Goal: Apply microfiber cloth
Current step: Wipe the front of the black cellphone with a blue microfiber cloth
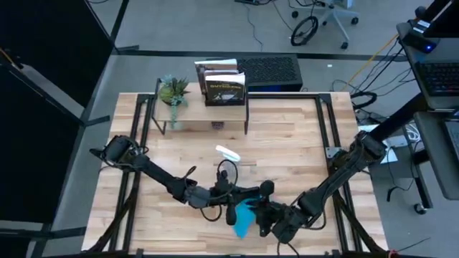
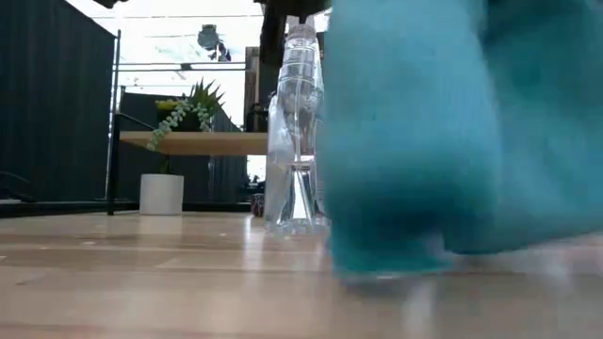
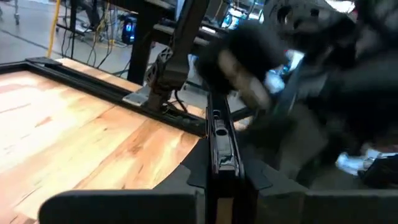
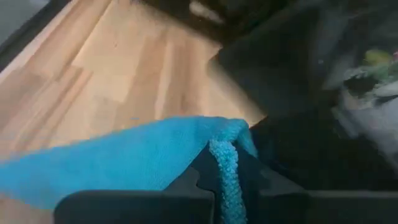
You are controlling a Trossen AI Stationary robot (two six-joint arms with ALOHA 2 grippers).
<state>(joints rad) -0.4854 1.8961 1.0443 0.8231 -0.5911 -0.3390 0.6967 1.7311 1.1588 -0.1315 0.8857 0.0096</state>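
Turquoise cloth in right jaws: you see the right gripper (image 4: 217, 180) clamped on a bunched edge of the microfiber cloth (image 4: 124, 158); the fabric passes between the dark fingers (image 4: 186, 183) in the right wrist view.
Cloth position: the microfiber cloth hangs from the right jaws at the near edge of the table (image 1: 287, 136), between the two wrists in the high view (image 1: 245, 217). In the low view it fills the right half of the frame, and its lower edge reaches the wood or sits just above it; you cannot tell which.
Left jaws: the left gripper (image 3: 217, 155) holds a thin dark flat object (image 3: 221, 134) edge-on, its jaws closed on it. You cannot identify that object from these views.
Left gripper position: just beside the cloth, on its left in the high view (image 1: 228, 197).
Right arm: it enters from the table's right side and bends toward the near centre.
Left arm: it enters from the table's left side and stretches to the same near-centre area.
Spray bottle: a clear spray bottle (image 2: 294, 132) shows upright in the low view, just left of the cloth; in the high view it lies near the table's middle (image 1: 228, 153).
Rear of table: a dark shelf frame (image 1: 154, 107) carries a potted plant (image 1: 173, 92) and a box of books (image 1: 222, 84).
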